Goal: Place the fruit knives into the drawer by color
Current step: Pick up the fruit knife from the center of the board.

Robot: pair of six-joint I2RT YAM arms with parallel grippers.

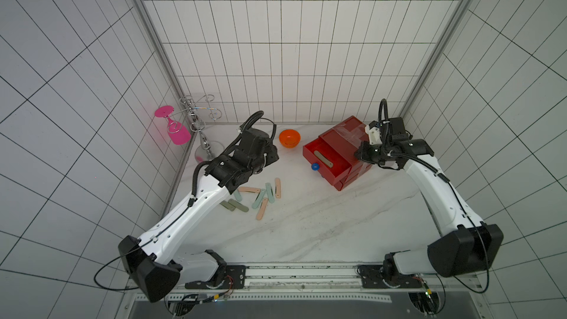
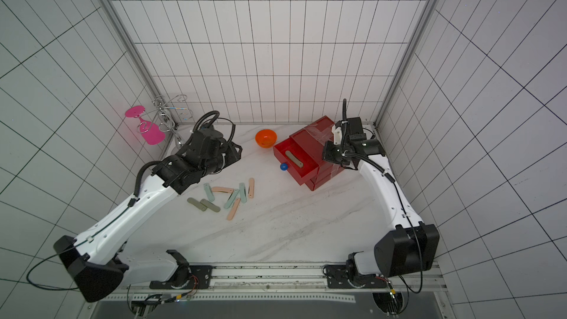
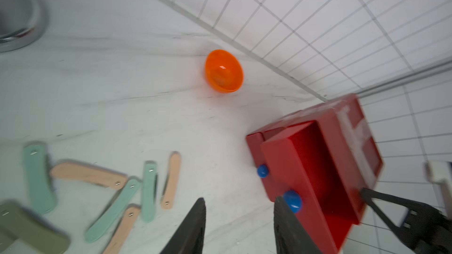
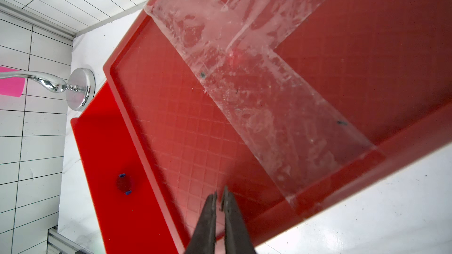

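Left hand (image 3: 239, 199) half-spread, empty, over the white marble worktop (image 1: 306, 225); right hand (image 4: 220, 190) pinched shut, empty, above the red two-drawer plastic chest (image 1: 334, 141).
Risks: chest may skid if nudged, contact unclear; its open top drawer (image 1: 336, 158) holds one olive-grey knife (image 1: 323, 161); loose peach, mint and olive plastic fruit knives (image 1: 277, 188) overlap, so a pinch could drag two colours. Left arm stretched forward, wrist tipped down; right arm elbow-bent inward.

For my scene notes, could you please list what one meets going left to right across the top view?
Pink plastic wine glass → chrome wire glass rack → scattered pastel plastic fruit knives → orange plastic bowl → red two-drawer chest.
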